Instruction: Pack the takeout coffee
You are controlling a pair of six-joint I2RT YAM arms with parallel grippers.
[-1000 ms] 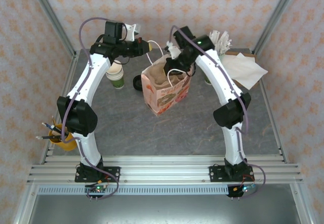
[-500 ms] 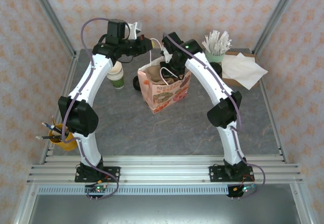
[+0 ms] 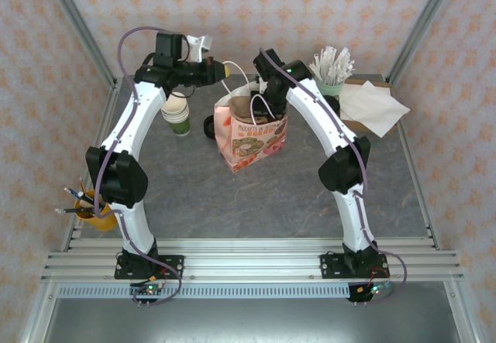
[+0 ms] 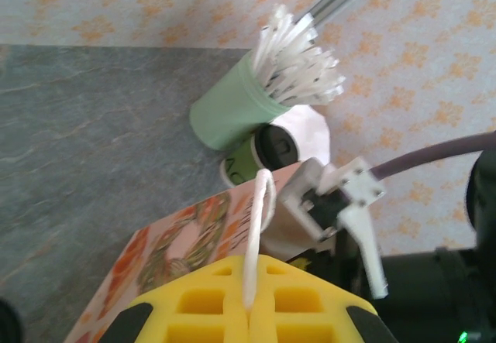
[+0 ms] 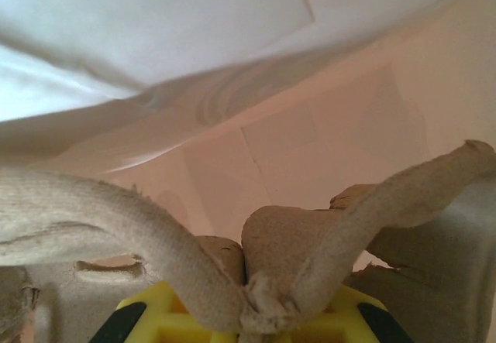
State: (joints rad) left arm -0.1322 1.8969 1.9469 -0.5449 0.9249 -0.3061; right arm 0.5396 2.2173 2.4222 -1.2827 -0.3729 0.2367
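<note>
Inside the paper bag (image 3: 249,132), the right gripper (image 5: 249,318), clenched on a pulp carrier (image 5: 298,242), has sunk lower; the left gripper (image 4: 249,316) pinches the handle (image 4: 256,234), and the coffee cup (image 4: 273,146) is not yet packed.

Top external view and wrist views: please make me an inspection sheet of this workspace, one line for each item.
Surface: grey table, no spill seen.
Job's things: takeout coffee upright beside straw holder, outside paper bag.
Clutter: cup stack, napkins, yellow pen pot.
Grippers: left gripper shut on bag handle; right gripper inside bag, shut on pulp carrier.
Cables: purple cable looped above left arm, nothing snagged seen.
Surroundings: patterned walls, metal frame posts.
</note>
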